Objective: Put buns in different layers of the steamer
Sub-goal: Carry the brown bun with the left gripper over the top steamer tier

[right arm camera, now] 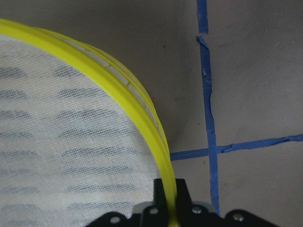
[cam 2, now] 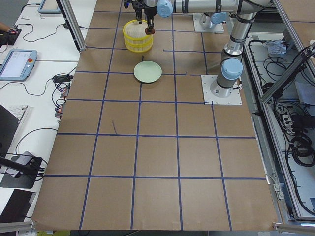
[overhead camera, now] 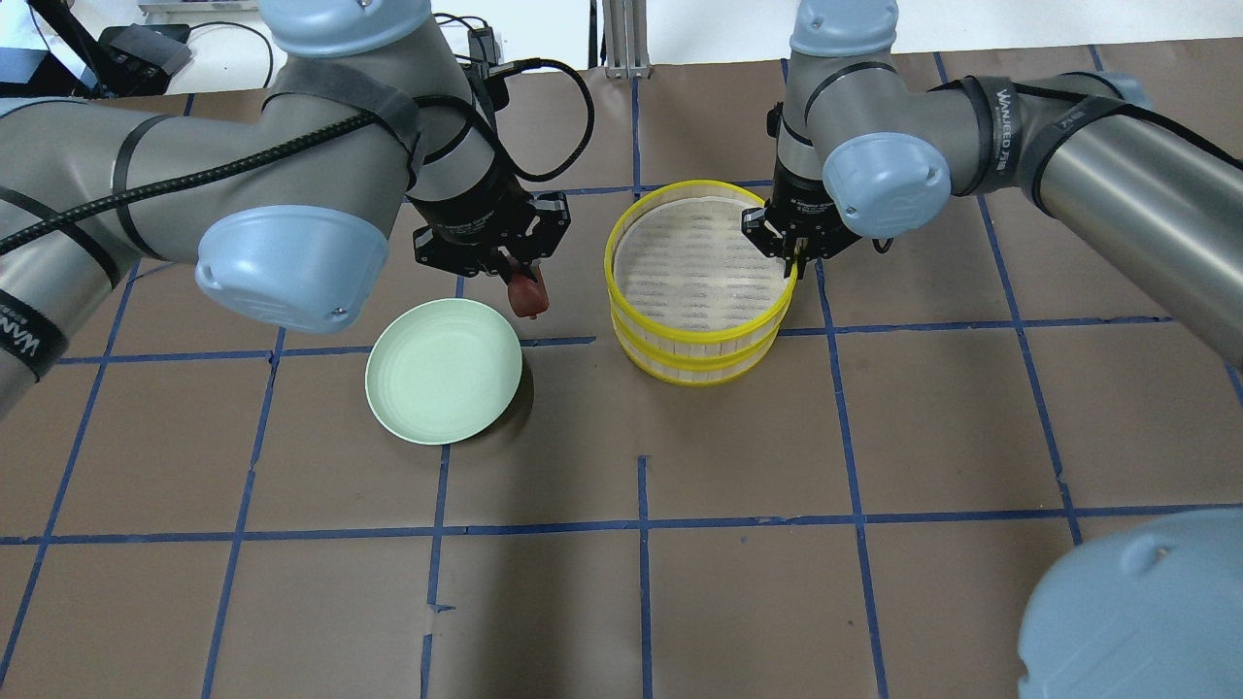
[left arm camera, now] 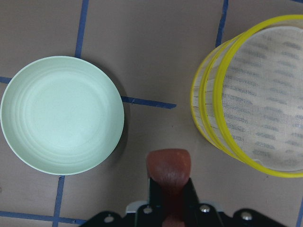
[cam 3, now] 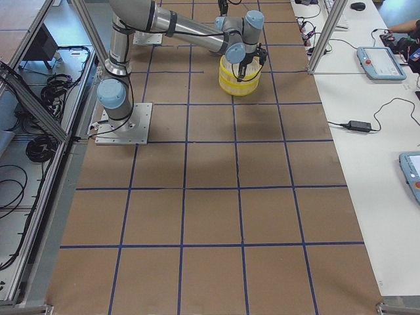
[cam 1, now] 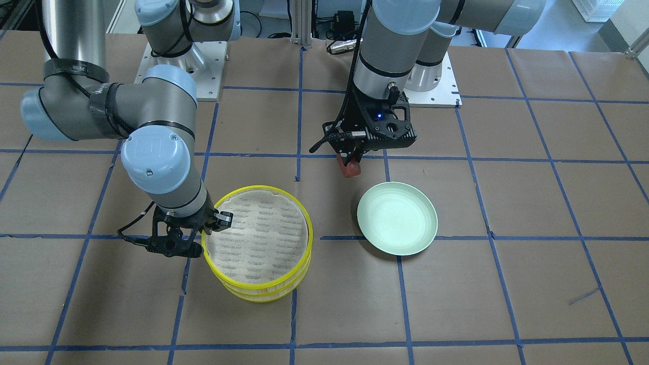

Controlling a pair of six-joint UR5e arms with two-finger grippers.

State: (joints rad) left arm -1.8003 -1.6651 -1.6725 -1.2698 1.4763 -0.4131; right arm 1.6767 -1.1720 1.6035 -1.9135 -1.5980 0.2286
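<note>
The steamer (overhead camera: 694,340) is a stack of two yellow-rimmed trays; the top tray (cam 1: 256,238) shows an empty whitish slatted floor. My right gripper (overhead camera: 791,254) is shut on the top tray's rim (right arm camera: 142,101), one finger inside and one outside. My left gripper (overhead camera: 520,282) is shut on the reddish-brown bun (overhead camera: 527,296) and holds it above the table between the plate and the steamer; the bun also shows in the left wrist view (left arm camera: 168,170). The white bun is not in view. The lower tray's floor is hidden.
An empty pale green plate (overhead camera: 444,369) lies on the brown paper table to the left of the steamer, a short gap between them. Blue tape lines cross the table. Monitors and cables lie past the table's far edge in the side views.
</note>
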